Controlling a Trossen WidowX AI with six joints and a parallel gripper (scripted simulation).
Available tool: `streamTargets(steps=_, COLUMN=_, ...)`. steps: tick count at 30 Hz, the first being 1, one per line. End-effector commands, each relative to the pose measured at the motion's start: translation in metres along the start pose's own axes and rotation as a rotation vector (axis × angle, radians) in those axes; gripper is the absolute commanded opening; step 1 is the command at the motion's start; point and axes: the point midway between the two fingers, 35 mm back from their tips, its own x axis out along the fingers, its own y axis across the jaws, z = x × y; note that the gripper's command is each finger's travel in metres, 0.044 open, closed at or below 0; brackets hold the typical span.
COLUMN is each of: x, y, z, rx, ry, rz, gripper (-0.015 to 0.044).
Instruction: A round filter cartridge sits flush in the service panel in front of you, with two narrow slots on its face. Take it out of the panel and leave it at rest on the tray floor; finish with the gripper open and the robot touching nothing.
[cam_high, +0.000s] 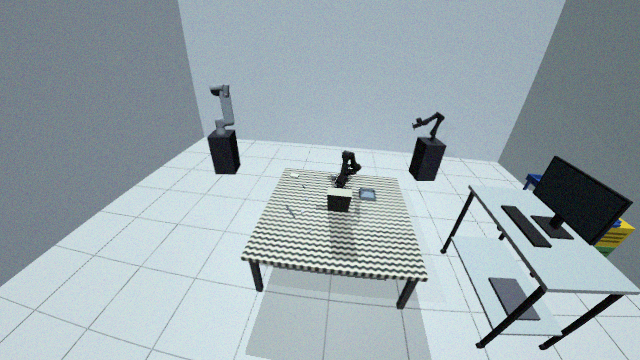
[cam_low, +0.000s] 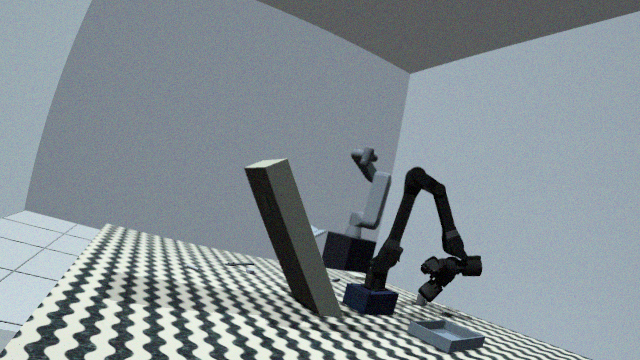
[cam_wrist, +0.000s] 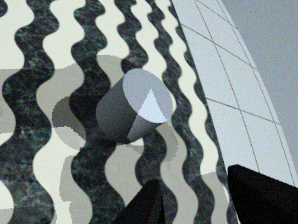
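Note:
The round filter cartridge (cam_wrist: 112, 112) (cam_low: 421, 301) is a grey cylinder, out of the panel. In the wrist view it lies ahead of the fingertips, tilted, with a smooth round end facing the camera; no slots show. Whether it touches the table is unclear. My gripper (cam_wrist: 195, 175) is partly open, its dark fingers apart with nothing between them. In the exterior view it is low to the right of the arm's base, close to the cartridge. The service panel (cam_high: 339, 201) (cam_low: 305, 250) leans on the table; its face is hidden. The shallow blue-grey tray (cam_high: 367, 199) (cam_low: 425, 337) holds nothing visible.
The arm's blue base (cam_low: 370, 300) stands between the panel and the gripper, with the tray nearby. Small thin items lie on the striped table (cam_high: 335, 250) beyond the panel. The table's edge (cam_wrist: 204, 107) shows to the right in the wrist view.

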Motion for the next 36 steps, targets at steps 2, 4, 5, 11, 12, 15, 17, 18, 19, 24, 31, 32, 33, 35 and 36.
streamTargets(steps=2, x=-0.065, y=-0.007, z=-0.047, rx=0.274, ry=0.246, rz=-0.105, gripper=0.0115)
streamTargets(steps=4, x=-0.095, y=-0.004, z=-0.062, rx=0.398, ry=0.345, rz=-0.16, gripper=0.0115)
streamTargets(steps=5, x=-0.11, y=-0.002, z=-0.068, rx=0.46, ry=0.393, rz=-0.19, gripper=0.0115)
streamTargets(steps=11, x=-0.208, y=0.025, z=-0.091, rx=0.84, ry=0.671, rz=-0.408, gripper=0.0115)
streamTargets(steps=12, x=-0.225, y=0.031, z=-0.092, rx=0.903, ry=0.715, rz=-0.451, gripper=0.0115)
streamTargets(steps=15, x=-0.273, y=0.053, z=-0.088, rx=1.091, ry=0.844, rz=-0.591, gripper=0.0115)
streamTargets(steps=17, x=-0.304, y=0.07, z=-0.08, rx=1.215, ry=0.926, rz=-0.694, gripper=0.0115)
streamTargets(steps=18, x=-0.319, y=0.079, z=-0.075, rx=1.276, ry=0.966, rz=-0.749, gripper=0.0115)
streamTargets(steps=19, x=-0.334, y=0.087, z=-0.069, rx=1.335, ry=1.005, rz=-0.805, gripper=0.0115)
streamTargets(steps=24, x=-0.397, y=0.134, z=-0.025, rx=1.618, ry=1.192, rz=-1.124, gripper=0.0115)
streamTargets(steps=31, x=-0.455, y=0.194, z=0.07, rx=1.93, ry=1.421, rz=-1.678, gripper=0.0115)
streamTargets(steps=32, x=-0.459, y=0.201, z=0.086, rx=1.963, ry=1.45, rz=-1.768, gripper=0.0115)
streamTargets(steps=33, x=-0.463, y=0.208, z=0.103, rx=1.991, ry=1.479, rz=-1.862, gripper=0.0115)
streamTargets(steps=35, x=-0.468, y=0.22, z=0.136, rx=2.034, ry=1.533, rz=-2.059, gripper=0.0115)
streamTargets(steps=36, x=-0.469, y=0.225, z=0.153, rx=2.048, ry=1.559, rz=-2.162, gripper=0.0115)
